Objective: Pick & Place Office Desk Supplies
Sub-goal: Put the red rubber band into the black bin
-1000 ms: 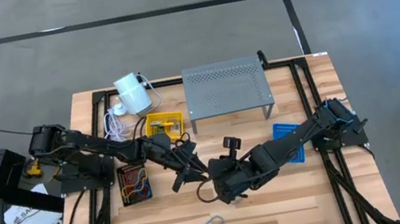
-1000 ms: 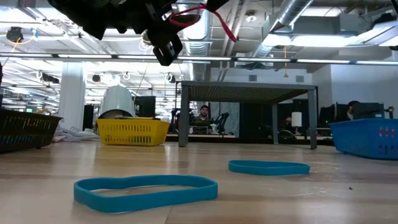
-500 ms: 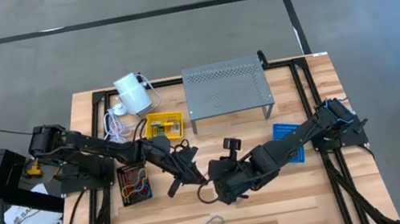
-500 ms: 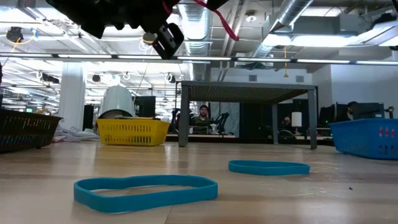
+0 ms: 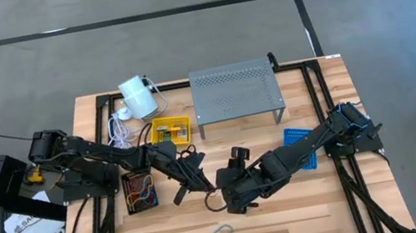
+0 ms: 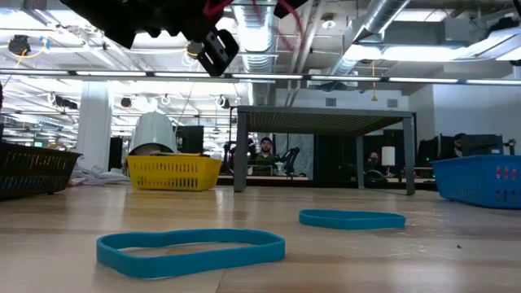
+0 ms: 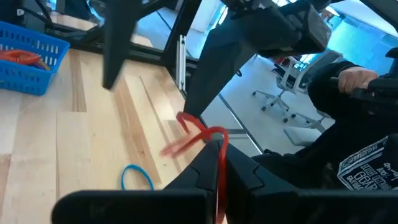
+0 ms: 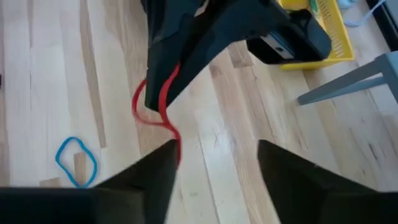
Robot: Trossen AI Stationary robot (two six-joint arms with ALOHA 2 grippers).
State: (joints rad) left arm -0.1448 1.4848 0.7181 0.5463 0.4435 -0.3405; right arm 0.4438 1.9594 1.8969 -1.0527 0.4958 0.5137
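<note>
The left gripper [image 7: 217,163], in front of the grey shelf [image 5: 235,91], has its jaws pinched shut on a red rubber band [image 7: 200,134], apparently so it can carry it off alone. The right gripper [image 8: 214,165] faces it with jaws spread wide, holding nothing. Two blue rubber bands [image 6: 192,248] lie on the table [image 5: 325,207] nearer its front edge.
</note>
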